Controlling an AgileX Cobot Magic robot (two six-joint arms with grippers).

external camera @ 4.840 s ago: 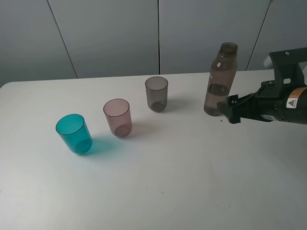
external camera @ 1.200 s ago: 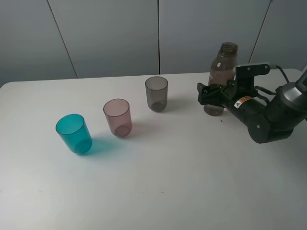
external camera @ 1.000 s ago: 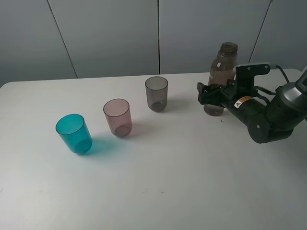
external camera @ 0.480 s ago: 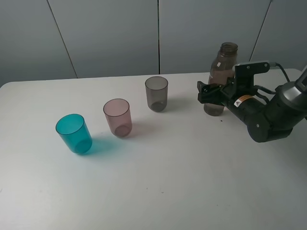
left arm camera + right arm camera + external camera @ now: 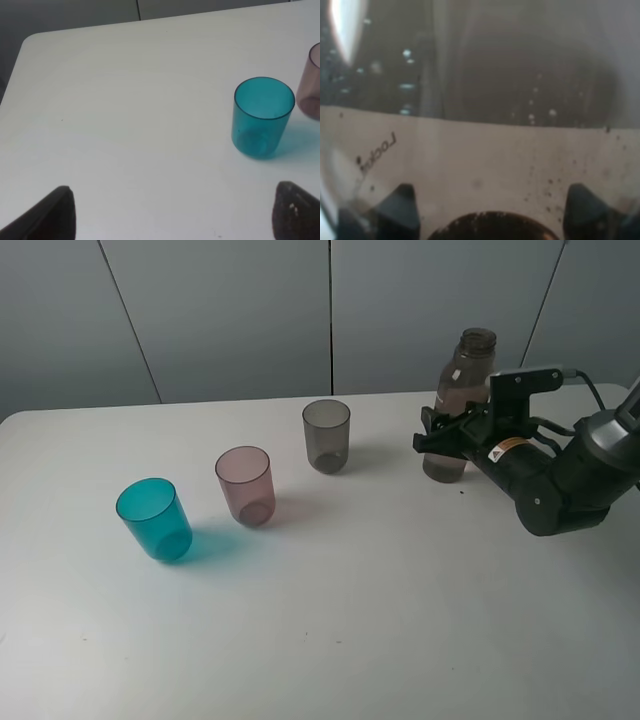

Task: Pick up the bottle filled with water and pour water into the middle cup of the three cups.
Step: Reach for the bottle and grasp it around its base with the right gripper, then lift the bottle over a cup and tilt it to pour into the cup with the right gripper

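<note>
1. The left gripper [image 5: 175, 217] shows only in its own wrist view. Its two dark fingertips [image 5: 56, 214] stand wide apart above the white table [image 5: 125, 100] with nothing between them, so the jaws are released.
2. Just ahead of it, and nearest in the high view, the teal-blue cup [image 5: 155, 519] stands upright at the near-left end of a slanting row.
3. Next along the row is the middle cup [image 5: 245, 486], pale pink, upright, mouth up. It stands between the teal-blue cup and the grey one and touches neither. The left wrist view catches only its side at the picture's border.
4. The grey cup [image 5: 327, 435] stands upright, farther back and to the right, last of the row.
5. The right arm [image 5: 560, 485] reaches in from the right side of the table. The right gripper [image 5: 447, 436] is clenched on the lower body of the bottle [image 5: 463, 385].
6. The bottle is upright and uncapped, to the right of the grey cup and well apart from the middle cup. Its base rests on the table. In the right wrist view its brown wall fills the picture between the fingertips [image 5: 402, 202].
7. Grey wall panels [image 5: 220, 310] rise behind the table.
</note>
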